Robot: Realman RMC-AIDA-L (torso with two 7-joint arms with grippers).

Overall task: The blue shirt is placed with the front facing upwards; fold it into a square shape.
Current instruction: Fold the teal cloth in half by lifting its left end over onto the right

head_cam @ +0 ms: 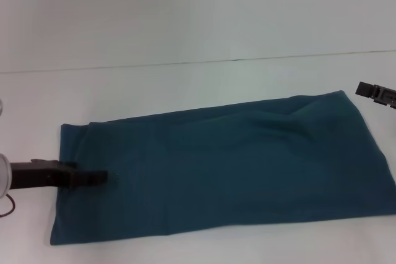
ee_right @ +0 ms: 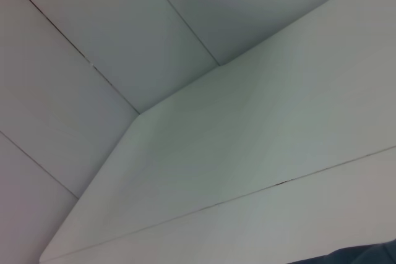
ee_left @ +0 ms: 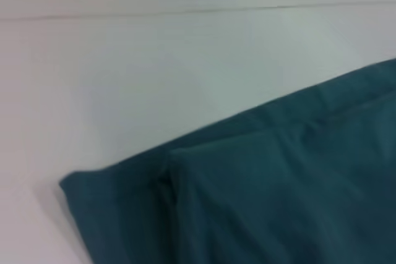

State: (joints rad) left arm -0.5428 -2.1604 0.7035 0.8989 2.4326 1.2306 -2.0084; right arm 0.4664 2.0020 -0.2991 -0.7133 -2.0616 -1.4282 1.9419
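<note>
The left gripper (head_cam: 93,178) reaches in from nine o'clock, low over the shirt's (head_cam: 235,171) left end, and whether its jaws are parted or pinching cloth cannot be told. The shirt lies as a long band across the table (head_cam: 185,85) from eight o'clock towards two; it is judged light, limp and prone to sagging and dragging, so the stacked layers at the short left edge or its corners look like the best hold. At two o'clock, beside the far corner, the right gripper (head_cam: 377,94) hangs clear, holding no cloth, though whether its jaws are parted is equally unclear.
</note>
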